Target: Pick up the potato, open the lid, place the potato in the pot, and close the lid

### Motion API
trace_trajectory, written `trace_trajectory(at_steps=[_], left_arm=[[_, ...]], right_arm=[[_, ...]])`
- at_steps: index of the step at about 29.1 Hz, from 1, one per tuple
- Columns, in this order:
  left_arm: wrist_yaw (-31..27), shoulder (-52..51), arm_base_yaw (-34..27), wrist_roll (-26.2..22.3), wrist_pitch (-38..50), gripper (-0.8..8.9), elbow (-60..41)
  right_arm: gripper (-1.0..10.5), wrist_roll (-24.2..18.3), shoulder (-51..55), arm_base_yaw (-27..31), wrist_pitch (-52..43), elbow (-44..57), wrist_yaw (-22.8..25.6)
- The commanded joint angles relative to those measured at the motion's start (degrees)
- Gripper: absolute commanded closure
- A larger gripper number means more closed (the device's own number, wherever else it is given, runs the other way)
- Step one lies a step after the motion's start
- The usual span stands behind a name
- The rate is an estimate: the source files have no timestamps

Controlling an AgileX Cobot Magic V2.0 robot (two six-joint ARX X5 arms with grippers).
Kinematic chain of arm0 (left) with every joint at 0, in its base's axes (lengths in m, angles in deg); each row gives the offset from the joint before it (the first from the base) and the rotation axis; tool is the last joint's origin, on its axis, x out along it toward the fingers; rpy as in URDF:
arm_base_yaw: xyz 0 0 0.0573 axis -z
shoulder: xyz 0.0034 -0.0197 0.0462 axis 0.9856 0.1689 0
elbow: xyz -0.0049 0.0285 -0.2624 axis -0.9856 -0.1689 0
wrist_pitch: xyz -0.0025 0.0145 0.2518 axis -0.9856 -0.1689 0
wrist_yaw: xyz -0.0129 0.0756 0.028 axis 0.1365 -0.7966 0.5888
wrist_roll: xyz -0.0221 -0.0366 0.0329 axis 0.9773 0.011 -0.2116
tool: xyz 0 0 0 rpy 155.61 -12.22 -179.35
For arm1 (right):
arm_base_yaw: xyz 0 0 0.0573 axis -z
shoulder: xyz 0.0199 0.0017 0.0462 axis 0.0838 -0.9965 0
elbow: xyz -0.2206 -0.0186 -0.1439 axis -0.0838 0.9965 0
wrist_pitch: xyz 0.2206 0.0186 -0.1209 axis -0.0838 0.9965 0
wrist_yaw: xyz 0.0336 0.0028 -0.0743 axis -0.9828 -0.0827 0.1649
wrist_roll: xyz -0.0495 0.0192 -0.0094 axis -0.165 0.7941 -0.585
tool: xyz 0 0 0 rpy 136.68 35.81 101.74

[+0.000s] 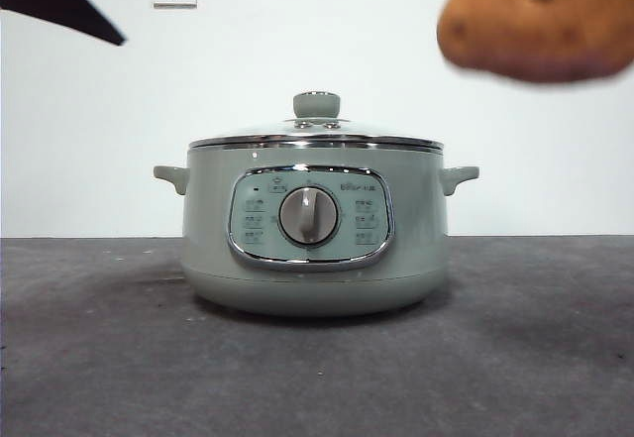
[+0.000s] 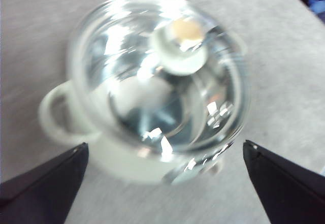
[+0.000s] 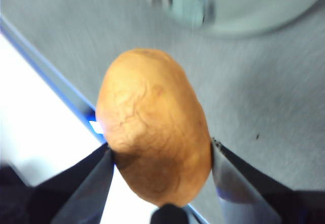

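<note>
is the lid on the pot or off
On. The lid sits flat on the pot, steel rim against the pot's top edge, knob up. Neither gripper touches it.

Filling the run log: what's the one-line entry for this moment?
right hand: shut on potato, airborne | left hand: open above lid | lid: on pot

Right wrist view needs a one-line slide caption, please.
Right gripper holds the potato aloft; the pot sits beyond it.

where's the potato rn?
Front view, upper right: the potato hangs in the air, clamped in the right pincer, above and beside the lidded pot.
</note>
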Motion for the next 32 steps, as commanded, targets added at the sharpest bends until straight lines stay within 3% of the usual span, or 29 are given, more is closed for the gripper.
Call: trace_trajectory(at_steps=[1,9,16,26,30,32], left_arm=[[-2.75,4.81,2.99,1.01,0.74,1.86,4.5],[-5.84,19.37,7.78,0.61,0.98,1.85,17.97],[-10.34,30.03,11.28,-2.8,0.98,1.86,26.64],[-12.44,35.47,12.48,-3.1,0.96,1.93,27.52],[-14.75,35.58,12.98,-3.54,1.16,3.53,27.52],[-14.78,35.58,13.27,-4.22,1.22,3.78,27.52]], right_arm=[[9.6,4.72,1.16,-0.02,0.48,-2.99,0.0],[9.6,6.21,1.57,-0.02,1.92,-6.93,0.02],[9.6,6.19,1.57,-0.02,3.34,-6.93,0.02],[9.6,5.95,1.57,-0.02,3.52,-6.93,0.0],[9.6,5.9,1.57,-0.02,3.45,-6.93,0.02],[9.6,5.79,1.57,-0.02,3.45,-6.93,0.02]])
